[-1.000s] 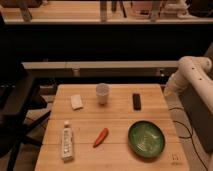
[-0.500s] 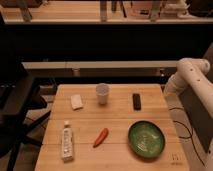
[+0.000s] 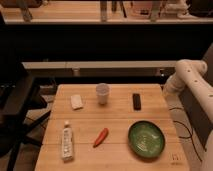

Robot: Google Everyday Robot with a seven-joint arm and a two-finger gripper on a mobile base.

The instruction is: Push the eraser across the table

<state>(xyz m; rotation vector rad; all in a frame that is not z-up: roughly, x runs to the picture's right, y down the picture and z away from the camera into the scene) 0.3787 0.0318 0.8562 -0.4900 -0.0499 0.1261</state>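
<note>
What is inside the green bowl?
Nothing that shows: the green bowl holds only its own ringed green bottom. The table beneath it is bare. The tool is in view, on the white arm at the table's right.

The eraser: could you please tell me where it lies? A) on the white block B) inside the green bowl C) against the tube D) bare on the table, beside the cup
D: the eraser lies flat on the table, apart from the cup, between it and the arm; the gripper is in view.
</note>
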